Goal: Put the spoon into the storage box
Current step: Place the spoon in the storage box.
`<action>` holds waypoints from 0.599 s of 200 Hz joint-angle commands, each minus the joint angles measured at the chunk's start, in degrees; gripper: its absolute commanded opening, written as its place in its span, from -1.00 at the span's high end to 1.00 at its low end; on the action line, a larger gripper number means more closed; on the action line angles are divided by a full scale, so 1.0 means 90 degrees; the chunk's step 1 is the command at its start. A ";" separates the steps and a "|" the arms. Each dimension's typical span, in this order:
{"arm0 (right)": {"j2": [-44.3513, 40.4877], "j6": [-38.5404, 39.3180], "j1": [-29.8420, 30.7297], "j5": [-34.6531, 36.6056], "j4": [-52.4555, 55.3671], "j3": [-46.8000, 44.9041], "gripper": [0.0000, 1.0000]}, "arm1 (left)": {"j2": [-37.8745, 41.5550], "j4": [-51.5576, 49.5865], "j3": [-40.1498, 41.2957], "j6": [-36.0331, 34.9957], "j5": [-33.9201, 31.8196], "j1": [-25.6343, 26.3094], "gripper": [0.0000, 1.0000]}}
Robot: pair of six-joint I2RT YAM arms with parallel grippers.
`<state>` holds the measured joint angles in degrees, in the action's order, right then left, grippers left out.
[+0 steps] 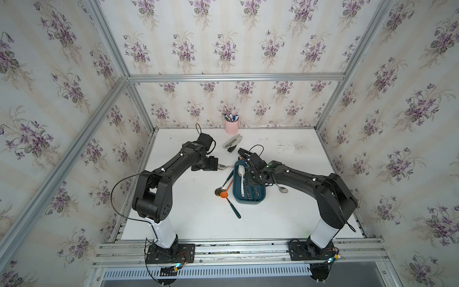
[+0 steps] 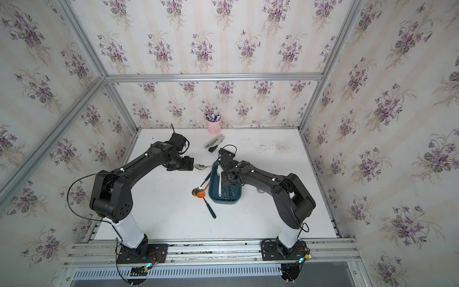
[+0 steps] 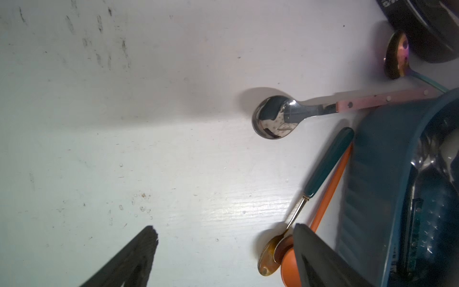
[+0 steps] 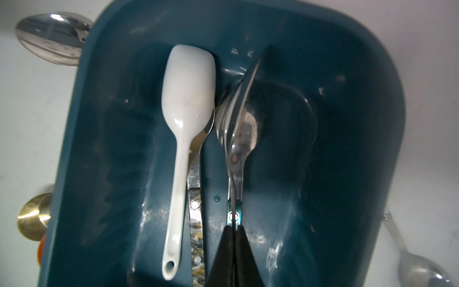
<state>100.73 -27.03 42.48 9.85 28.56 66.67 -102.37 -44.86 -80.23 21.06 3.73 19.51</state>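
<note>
Spoon (image 4: pixel 236 139) was found inside the box (image 4: pixel 347 74), held by its handle. Its long axis was seen to run along the box's length, bowl pointing straight away from the jaws toward the far short wall. The bowl was rolled onto its edge; whether it touched the floor could not be told.

Right gripper (image 4: pixel 233 229) was closed tight on the handle end, with only the handle pinched between the jaws. White spoon (image 4: pixel 188 99) was noted lying parallel and just beside, with a marbled handle (image 4: pixel 195 206) under it.

Release was judged the pending step: little beyond letting go was called for, as the spoon was within the walls.

Left gripper (image 3: pixel 223 228) was seen wide open and empty over the table (image 3: pixel 124 124), near the pink-handled spoon (image 3: pixel 275 116) outside the box. The right arm was judged the only one concerned.
</note>
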 commanded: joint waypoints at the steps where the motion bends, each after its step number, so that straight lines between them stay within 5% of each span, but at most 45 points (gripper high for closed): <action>1: 0.0196 -0.0152 0.0090 0.0518 0.0128 0.0034 0.89 | 0.0026 0.0017 0.0008 0.0022 -0.0082 0.0003 -0.78; 50: 0.0545 -0.0271 0.0238 0.0684 0.0005 0.0169 0.84 | 0.0026 0.0015 0.0008 0.0044 -0.0081 0.0003 -0.78; 120: 0.0740 -0.0222 0.0388 0.0526 0.0127 0.0414 0.39 | 0.0017 0.0036 0.0009 0.0082 -0.0082 0.0002 -0.78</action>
<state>107.20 -28.71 45.80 14.26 28.53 69.89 -102.37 -44.84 -80.20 21.47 3.33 19.51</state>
